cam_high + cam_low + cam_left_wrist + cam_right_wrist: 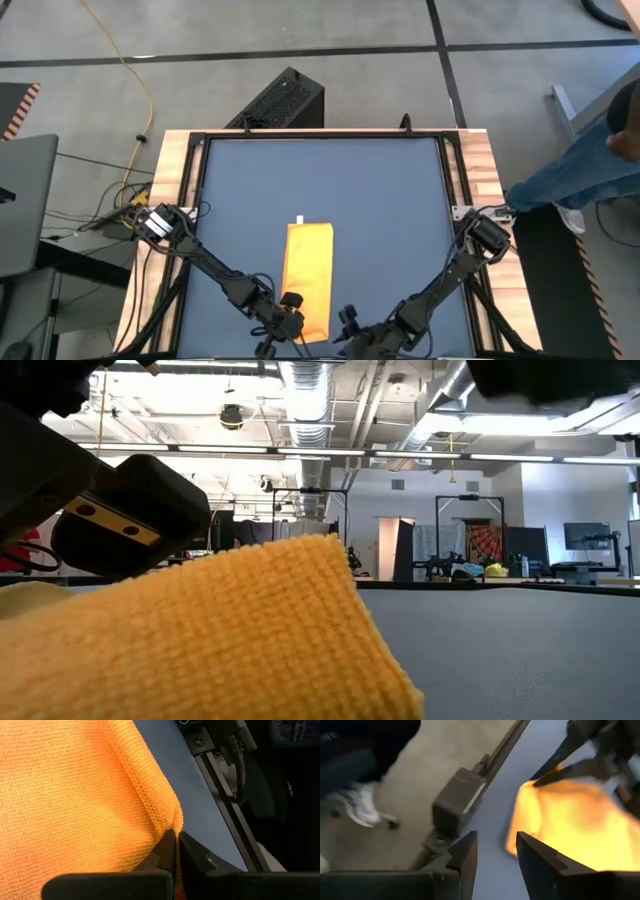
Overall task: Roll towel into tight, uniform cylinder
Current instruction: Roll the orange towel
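The yellow towel (pixel 308 278) lies as a long narrow strip on the dark blue mat (pixel 380 200), its white tag (pixel 300 219) at the far end. My left gripper (pixel 290 303) is shut on the towel's near end, at its left side. My right gripper (pixel 347 318) stands open just right of the near end, over bare mat. In the right wrist view nothing is between its fingers (pixel 496 845), and the towel (pixel 570 815) lies beside them. In the low view the towel (pixel 220 630) fills the foreground. My left gripper pinches a corner of the towel's near end (pixel 175 822) between its two fingertips (pixel 167 847). It comes slanting down from the table's near left. How many layers it holds, I cannot tell. The rest of the towel lies on the mat.
Black frame rails (pixel 455 190) and wooden borders run around the mat. A black box (pixel 285 100) stands on the floor beyond the far edge. A person's leg (pixel 580 175) is by the right side, and a shoe (pixel 362 802) shows on the floor.
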`<state>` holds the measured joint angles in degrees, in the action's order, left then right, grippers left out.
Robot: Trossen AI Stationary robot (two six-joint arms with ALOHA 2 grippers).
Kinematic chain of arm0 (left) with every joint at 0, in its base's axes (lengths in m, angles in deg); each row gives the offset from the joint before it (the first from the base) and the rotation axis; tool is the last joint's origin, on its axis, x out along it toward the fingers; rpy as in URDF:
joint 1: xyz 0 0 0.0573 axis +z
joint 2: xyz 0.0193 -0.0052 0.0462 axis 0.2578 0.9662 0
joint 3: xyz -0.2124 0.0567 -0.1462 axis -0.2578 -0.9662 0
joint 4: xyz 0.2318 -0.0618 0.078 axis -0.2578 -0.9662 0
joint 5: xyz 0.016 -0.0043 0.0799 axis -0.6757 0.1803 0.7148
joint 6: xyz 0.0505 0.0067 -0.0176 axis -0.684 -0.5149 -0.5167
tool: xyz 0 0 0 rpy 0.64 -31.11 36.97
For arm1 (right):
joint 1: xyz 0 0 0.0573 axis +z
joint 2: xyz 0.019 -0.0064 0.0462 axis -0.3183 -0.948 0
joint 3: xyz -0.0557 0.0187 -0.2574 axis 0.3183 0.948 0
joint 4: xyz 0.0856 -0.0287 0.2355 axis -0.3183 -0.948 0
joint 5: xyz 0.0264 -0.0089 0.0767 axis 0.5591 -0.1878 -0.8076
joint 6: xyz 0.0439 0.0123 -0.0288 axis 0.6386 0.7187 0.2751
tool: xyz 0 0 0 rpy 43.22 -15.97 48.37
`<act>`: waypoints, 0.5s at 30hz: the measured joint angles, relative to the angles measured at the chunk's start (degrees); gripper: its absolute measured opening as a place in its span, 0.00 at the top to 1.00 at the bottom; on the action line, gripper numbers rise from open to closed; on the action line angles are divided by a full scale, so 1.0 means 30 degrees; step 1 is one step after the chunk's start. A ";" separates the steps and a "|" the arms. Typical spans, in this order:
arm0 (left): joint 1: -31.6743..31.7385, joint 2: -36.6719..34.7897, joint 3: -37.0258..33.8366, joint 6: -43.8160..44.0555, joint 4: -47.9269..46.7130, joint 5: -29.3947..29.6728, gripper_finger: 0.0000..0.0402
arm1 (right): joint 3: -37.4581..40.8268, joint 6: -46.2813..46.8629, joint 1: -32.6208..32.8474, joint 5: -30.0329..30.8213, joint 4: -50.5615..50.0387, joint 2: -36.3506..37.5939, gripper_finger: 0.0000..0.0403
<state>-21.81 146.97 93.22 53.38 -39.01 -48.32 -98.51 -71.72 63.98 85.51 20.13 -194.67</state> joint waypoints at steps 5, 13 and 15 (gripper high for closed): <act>0.0000 0.0000 0.0000 0.0009 0.0023 0.0048 1.00 | -0.0007 -0.4025 -0.0375 0.0211 0.0425 0.0000 0.60; 0.0007 0.0000 0.0002 -0.0006 0.0025 0.0063 1.00 | -0.0067 -0.6021 -0.1233 -0.1308 0.1103 -0.0560 0.60; 0.0007 0.0000 0.0007 -0.0008 0.0039 0.0082 1.00 | -0.0037 -0.6882 -0.1285 -0.1533 0.1657 -0.1312 0.60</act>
<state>-21.79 146.97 93.24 53.36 -38.89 -48.07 -98.62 -92.36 60.13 80.91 25.10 -198.60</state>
